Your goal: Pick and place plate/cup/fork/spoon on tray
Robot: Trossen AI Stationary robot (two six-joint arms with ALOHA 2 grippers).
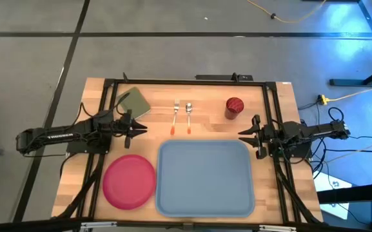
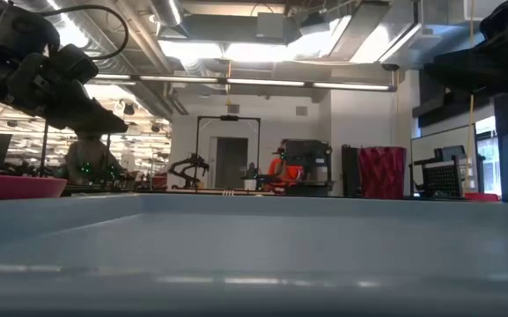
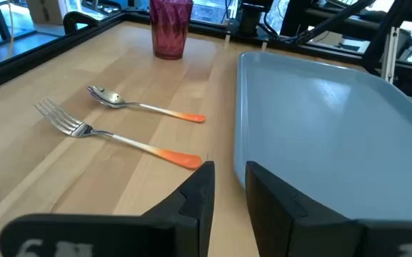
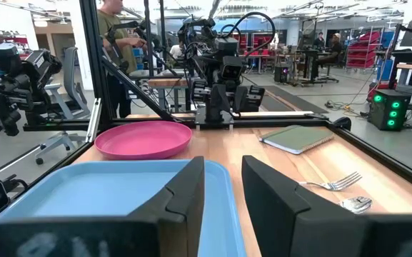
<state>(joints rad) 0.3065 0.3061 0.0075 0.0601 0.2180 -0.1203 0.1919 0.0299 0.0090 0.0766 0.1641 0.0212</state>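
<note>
Wooden table [image 1: 273, 109], both claws parted and idle, left claw [image 3: 227, 187] facing fork [image 3: 113, 134], right claw [image 4: 222, 187] facing spoon.

White lettering runs along the left arm [image 1: 47, 136] in the high view (too small to read with certainty); no other legible text, label or number appears.

Tray [image 1: 205, 177] light blue; plate [image 1: 129, 181] pink-red; cup [image 1: 234, 106] dark red; fork [image 1: 175, 116] and spoon [image 1: 189, 115] silver with orange handles; pad [image 1: 133, 102] olive green; table [image 1: 95, 96] pale wood
</note>
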